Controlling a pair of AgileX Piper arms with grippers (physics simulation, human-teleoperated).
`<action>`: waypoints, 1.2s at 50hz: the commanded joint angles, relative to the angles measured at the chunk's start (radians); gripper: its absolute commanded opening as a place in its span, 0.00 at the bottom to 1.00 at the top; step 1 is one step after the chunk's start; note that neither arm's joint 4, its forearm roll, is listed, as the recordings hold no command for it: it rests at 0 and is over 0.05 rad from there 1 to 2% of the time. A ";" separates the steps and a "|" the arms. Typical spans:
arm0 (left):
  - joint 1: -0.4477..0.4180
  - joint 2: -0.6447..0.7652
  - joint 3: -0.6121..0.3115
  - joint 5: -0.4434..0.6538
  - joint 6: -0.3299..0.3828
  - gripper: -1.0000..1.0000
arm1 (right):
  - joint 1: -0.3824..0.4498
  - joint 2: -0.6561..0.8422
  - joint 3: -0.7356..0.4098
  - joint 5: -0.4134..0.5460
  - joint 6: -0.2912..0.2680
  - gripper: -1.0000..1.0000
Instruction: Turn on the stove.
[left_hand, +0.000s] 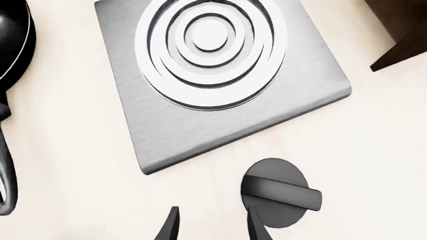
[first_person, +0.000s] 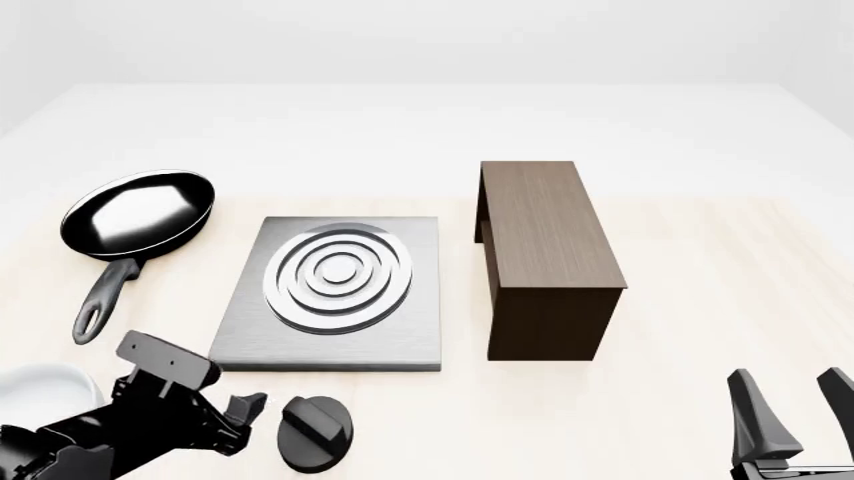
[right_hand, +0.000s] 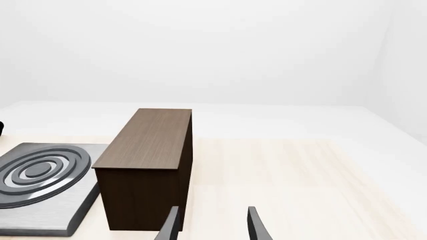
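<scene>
The left hand hangs low over the near left part of the counter, its fingers parted with nothing between them. In the left wrist view the two fingertips frame bare counter, and one tip lies just beside the knob, whether touching it or not cannot be told. In the front view the knob lies flat on the counter just to the right of the left hand, a round black disc with a raised ridge across it.

Just beyond the knob, apart from it, lies the stove, a flat grey square plate with silver concentric rings, set on the counter. To its left rests a black pan, its handle pointing toward the near edge. To the stove's right stands a tall brown block, close beside the plate but not touching.

The right hand stands at the near right corner, well apart from the stove and knob, fingers spread and empty, pointing toward the far side, to the right of the block.

A white rounded thing shows at the near left edge.
</scene>
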 joint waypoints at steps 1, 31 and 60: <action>0.082 -0.048 -0.091 0.079 0.013 1.00 | 0.000 0.000 0.000 0.000 0.000 1.00; 0.191 0.058 -0.460 0.156 0.014 1.00 | 0.000 0.000 0.000 0.000 0.000 1.00; 0.231 0.102 -0.618 0.204 -0.038 1.00 | 0.000 0.000 0.000 0.000 0.000 1.00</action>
